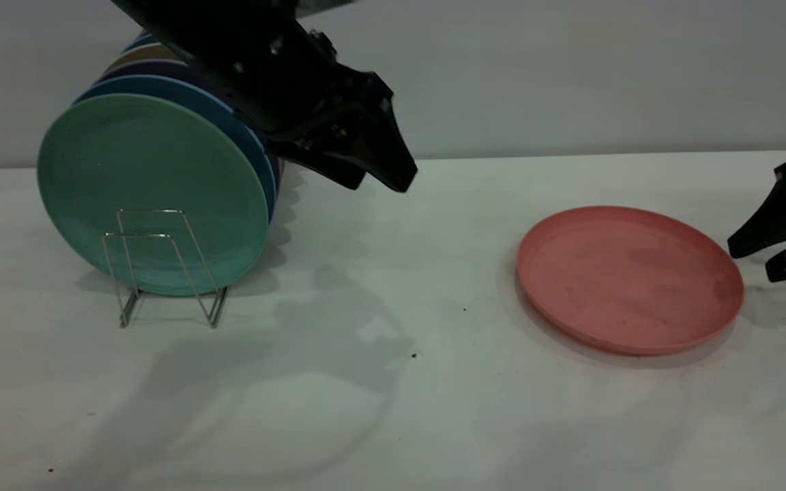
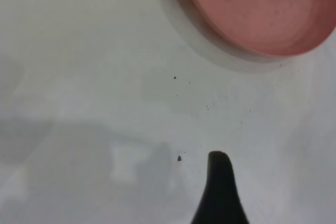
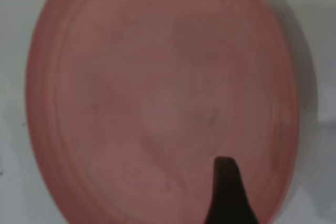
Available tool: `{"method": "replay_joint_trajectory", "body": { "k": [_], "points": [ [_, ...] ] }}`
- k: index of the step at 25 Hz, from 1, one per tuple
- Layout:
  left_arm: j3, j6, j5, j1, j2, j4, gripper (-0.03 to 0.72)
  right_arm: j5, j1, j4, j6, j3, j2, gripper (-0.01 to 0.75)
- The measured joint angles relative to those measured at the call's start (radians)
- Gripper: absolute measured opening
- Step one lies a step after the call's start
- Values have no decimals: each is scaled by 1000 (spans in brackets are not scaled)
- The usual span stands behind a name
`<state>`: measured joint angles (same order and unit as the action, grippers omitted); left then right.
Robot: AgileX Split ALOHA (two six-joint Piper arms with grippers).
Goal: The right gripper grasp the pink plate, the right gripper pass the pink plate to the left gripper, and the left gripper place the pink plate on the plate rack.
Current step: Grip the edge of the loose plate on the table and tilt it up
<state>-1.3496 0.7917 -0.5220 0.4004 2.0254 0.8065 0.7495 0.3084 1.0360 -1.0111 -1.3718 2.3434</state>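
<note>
Round matte pink plate (image 1: pixel 628 278)

My table (image 1: pixel 379 423) was white and matte, with a few dark specks. On it lay the pink plate (image 1: pixel 628 278), flat, toward my right. The plate rack (image 1: pixel 161 273) stood toward my left, holding upright plates, a teal-green plate (image 1: pixel 151 177) frontmost.

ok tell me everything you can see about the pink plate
The pink plate is round, salmon-pink, matte like plastic, with a shallow raised rim and faint dark smudges inside. It lies flat, right way up, on the white table, right of centre, away from the rack. Nothing grips it: the right gripper, fingers apart, sits just off its right edge.
</note>
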Motion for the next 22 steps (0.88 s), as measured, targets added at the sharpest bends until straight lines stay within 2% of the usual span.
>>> {"method": "replay_joint_trajectory", "body": {
  "k": [8,14,20,22],
  "points": [
    [-3,0,12,11,5,1,590,15,0,14,2,-32,72,518],
    [-3,0,50,11,6,1,590,27,-15,21,-6,-34,85,423],
    [-3,0,58,11,14,1,590,18,-48,22,-9,-37,85,392],
    [-3,0,58,11,14,1,590,4,-50,21,-9,-37,85,361]
  ]
}}
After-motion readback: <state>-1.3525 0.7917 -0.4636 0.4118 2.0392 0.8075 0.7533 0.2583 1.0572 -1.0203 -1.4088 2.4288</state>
